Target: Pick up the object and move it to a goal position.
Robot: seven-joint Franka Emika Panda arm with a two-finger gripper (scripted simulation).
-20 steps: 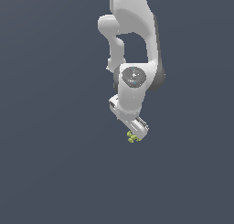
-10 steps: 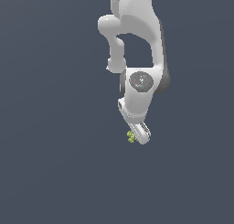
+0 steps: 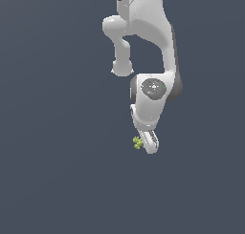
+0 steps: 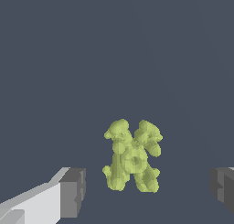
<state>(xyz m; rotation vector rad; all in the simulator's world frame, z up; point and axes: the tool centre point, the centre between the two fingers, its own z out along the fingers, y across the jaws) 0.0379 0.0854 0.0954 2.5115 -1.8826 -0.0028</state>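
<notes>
**Fingers straddle the object, grasp not yet made**

The arm (image 3: 146, 47) reaches down from the top of the exterior view, its wrist bent so the gripper (image 3: 146, 144) points at the plain grey floor (image 3: 57, 180). No counter, edge or goal marker shows in either view, so the floor is the only thing to place things against.

In the wrist view the gripper (image 4: 146, 186) is spread wide: one grey pad (image 4: 73, 191) and the other pad (image 4: 223, 186) stand well apart, with clear gaps on both sides of what lies between them. Neither pad touches it.

The object (image 4: 132, 157), a small yellow-green knobbly cluster, sits between the fingers, nearer the first pad than the second. In the exterior view the object (image 3: 138, 143) shows just beside the fingertip, on that view's left.

By my judgement this is the approach-to-grasp step. Whether the pads are low enough cannot be told. The next move calls for settling to object height if needed, then closing squarely on the lobes before lifting; the lumpy shape may slip or twist under an off-centre pinch.
</notes>
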